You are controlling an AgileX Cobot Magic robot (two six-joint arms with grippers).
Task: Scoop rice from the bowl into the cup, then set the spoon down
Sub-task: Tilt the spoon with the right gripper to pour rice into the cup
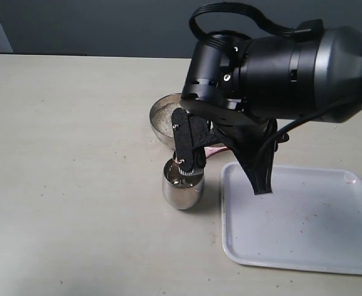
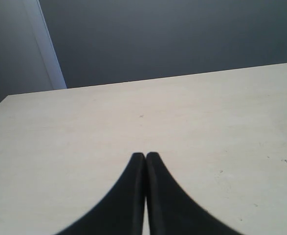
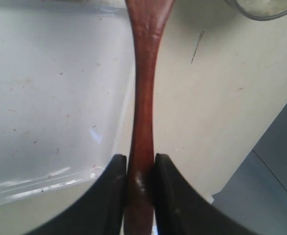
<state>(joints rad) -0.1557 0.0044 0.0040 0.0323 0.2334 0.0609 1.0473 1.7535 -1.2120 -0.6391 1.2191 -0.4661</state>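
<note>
Right gripper point(image 3: 141, 159) is pinching the spoon point(image 3: 143, 93) mid-handle, long axis pointing left toward the cup; head hidden. Cup point(image 1: 182, 185) is sitting to the left of the fingers, nearer than the bowl. Left gripper point(image 2: 145, 155) is pressed together, holding nothing.

Exterior view: elevated, angled down across the table point(image 1: 76, 154) toward its far edge; the right arm point(image 1: 292, 68) sits close to the lens.

Left wrist view: raised well above the surface, facing past the left gripper point(image 2: 145, 156) to a table edge and the wall point(image 2: 182, 39).

Right wrist view: close, steeply downward past the right gripper point(image 3: 141, 159) along the spoon point(image 3: 144, 88).

It shares the tray point(image 3: 50, 98) edge and bowl point(image 3: 260, 11) rim with the exterior view.
</note>
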